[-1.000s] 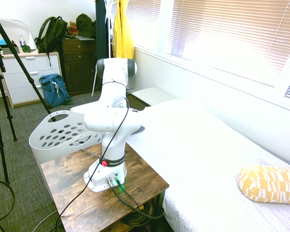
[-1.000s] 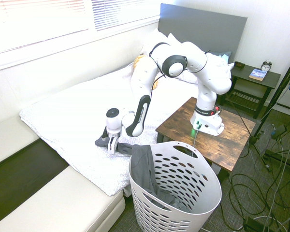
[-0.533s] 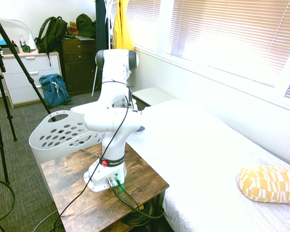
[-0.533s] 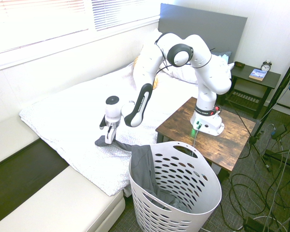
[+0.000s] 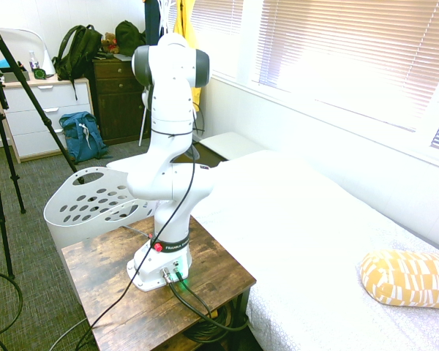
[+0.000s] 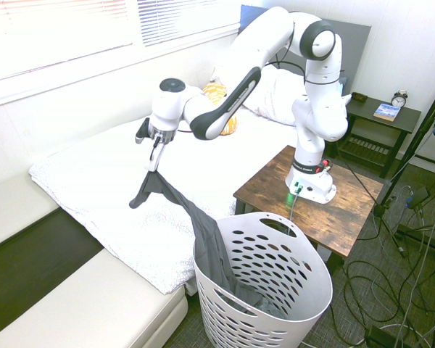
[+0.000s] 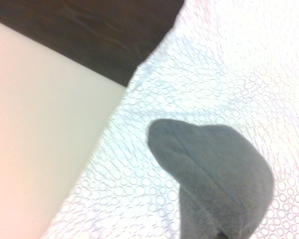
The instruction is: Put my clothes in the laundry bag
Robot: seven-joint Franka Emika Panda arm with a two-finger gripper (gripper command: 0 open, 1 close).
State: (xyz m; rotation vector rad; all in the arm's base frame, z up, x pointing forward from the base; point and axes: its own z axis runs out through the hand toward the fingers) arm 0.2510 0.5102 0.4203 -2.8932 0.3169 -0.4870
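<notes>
First exterior view: the white arm rises from a wooden counter point(image 5: 205, 281) beside the bed point(image 5: 307, 234). Its upper links stand tall and hide the hand, so the fingers cannot be seen here. The white laundry basket point(image 5: 88, 205) sits on the floor just past the counter, tilted so its cut-out handle faces the camera. A yellow patterned pillow point(image 5: 406, 278) lies on the bed at the near right. Against the far wall stand a blue backpack point(image 5: 83, 135), a dark green backpack point(image 5: 79, 50) and a hanging yellow jacket point(image 5: 184, 44).

Second exterior view: the gripper point(image 6: 154, 148) hangs above the bed's white cover, pointing steeply down. Its fingers point(image 6: 154, 151) are clenched on one end of the dark grey garment point(image 6: 196, 225), pinching the fabric tightly. From the grip the cloth drops to a small flap clear of the cover, then stretches in a slanted band down to the basket's rim, drapes over it and continues inside along the near wall. Part of the garment thus lies in the basket and part is in the air.

Wrist view: a rounded fold of the grey garment shows against the dotted white bed cover, with a dark wood panel and a cream bench point(image 7: 40, 144) beyond the bed's edge.
</notes>
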